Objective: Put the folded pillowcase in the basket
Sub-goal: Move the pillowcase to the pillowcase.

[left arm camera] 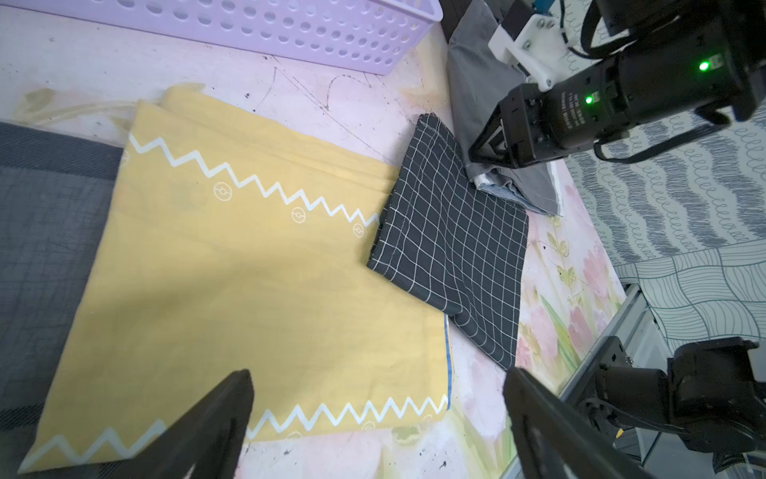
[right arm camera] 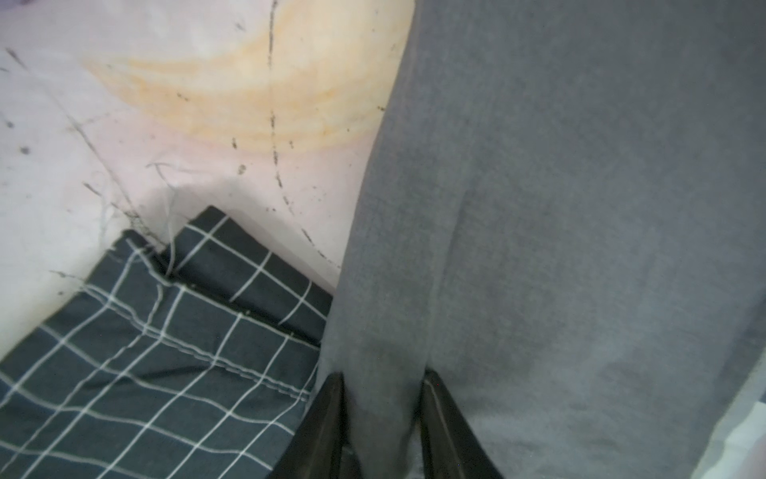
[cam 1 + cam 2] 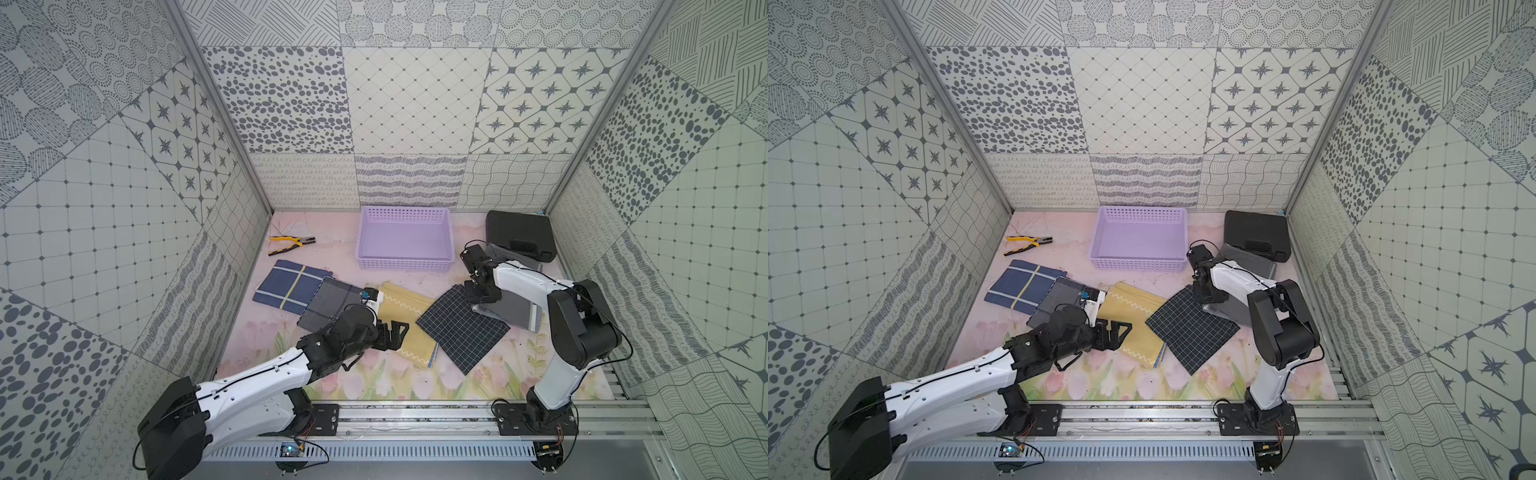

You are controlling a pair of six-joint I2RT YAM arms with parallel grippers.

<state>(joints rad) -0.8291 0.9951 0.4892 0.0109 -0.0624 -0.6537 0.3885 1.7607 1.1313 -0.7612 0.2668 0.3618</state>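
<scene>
Basket [image 3: 405, 266] empty (nothing delivered yet). Right gripper [image 2: 383, 377] pinches the edge of the grey pillowcase [image 3: 515, 311], lying apart from the basket. Left gripper [image 1: 377, 373] gapes wide, idle. Lift, carry and drop all remain.

This is a robot test booth in a lab, not a home. Tall walls with grey and white printed patterns [image 3: 415, 104] box in a pink flower-print worktop [image 3: 374, 382]. A white and black left robot arm [image 3: 249, 386] and a matching right robot arm [image 3: 548, 382] are bolted to a silver metal rail [image 3: 415, 415] at the front.
</scene>
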